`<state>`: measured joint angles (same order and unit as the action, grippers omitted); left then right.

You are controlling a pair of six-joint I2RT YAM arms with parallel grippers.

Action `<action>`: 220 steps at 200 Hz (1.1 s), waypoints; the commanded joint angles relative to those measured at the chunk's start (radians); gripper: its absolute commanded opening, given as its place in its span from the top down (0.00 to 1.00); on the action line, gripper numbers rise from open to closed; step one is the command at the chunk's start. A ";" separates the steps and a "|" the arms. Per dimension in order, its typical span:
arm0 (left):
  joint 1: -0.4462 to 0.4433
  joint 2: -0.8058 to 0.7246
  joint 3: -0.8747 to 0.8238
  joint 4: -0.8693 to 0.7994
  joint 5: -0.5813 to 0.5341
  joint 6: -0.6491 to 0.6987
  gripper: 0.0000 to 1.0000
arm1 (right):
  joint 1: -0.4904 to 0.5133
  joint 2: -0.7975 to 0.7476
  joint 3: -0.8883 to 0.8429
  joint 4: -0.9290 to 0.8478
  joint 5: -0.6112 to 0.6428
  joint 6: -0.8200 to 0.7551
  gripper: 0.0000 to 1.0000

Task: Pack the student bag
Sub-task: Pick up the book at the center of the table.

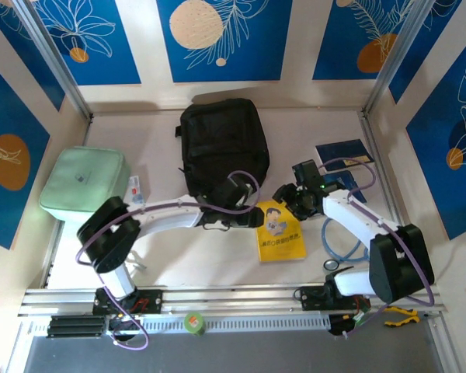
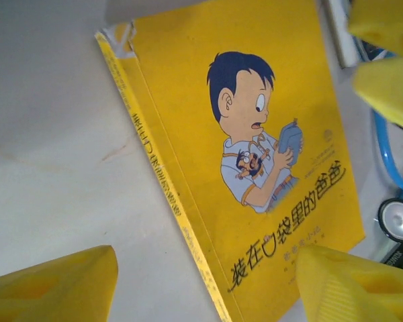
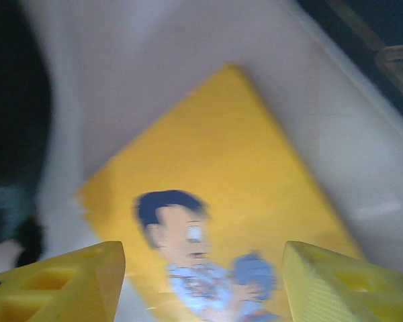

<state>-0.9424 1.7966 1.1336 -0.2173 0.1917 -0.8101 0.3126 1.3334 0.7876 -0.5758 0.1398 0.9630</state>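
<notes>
The student bag (image 1: 221, 144), a black backpack, lies flat at the back middle of the table. A yellow picture book (image 1: 281, 230) with a cartoon boy on its cover lies in front of it. My left gripper (image 1: 248, 216) is open low over the book's left edge. In the left wrist view the book's spine (image 2: 168, 194) runs between the jaws of my left gripper (image 2: 208, 288), one finger over the table and one over the cover. My right gripper (image 1: 283, 196) hangs open above the book's far end, and the blurred book (image 3: 221, 221) shows between the jaws of my right gripper (image 3: 205, 285).
A pale mint-green bag (image 1: 85, 185) sits at the left. A dark blue book (image 1: 343, 151) lies at the back right. A stethoscope with a blue tube (image 1: 342, 245) lies right of the yellow book, its round head (image 2: 397, 218) close by. A green tape roll (image 1: 194, 322) rests on the front rail.
</notes>
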 commanded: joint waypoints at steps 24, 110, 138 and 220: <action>-0.006 0.074 0.077 -0.075 0.002 0.015 0.40 | 0.003 -0.008 -0.062 -0.159 0.082 -0.086 0.33; 0.001 0.144 0.094 -0.072 0.024 0.032 0.57 | 0.061 -0.002 -0.141 -0.097 -0.086 0.002 0.43; 0.000 0.151 0.087 -0.063 0.043 0.028 0.59 | 0.077 -0.038 -0.176 -0.051 -0.159 0.042 0.49; 0.004 0.131 0.076 0.032 0.192 0.071 0.59 | 0.047 0.006 -0.217 0.024 -0.185 0.050 0.56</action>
<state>-0.9318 1.9305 1.2030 -0.2695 0.2539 -0.7712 0.3611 1.3010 0.5934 -0.5980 -0.0097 0.9894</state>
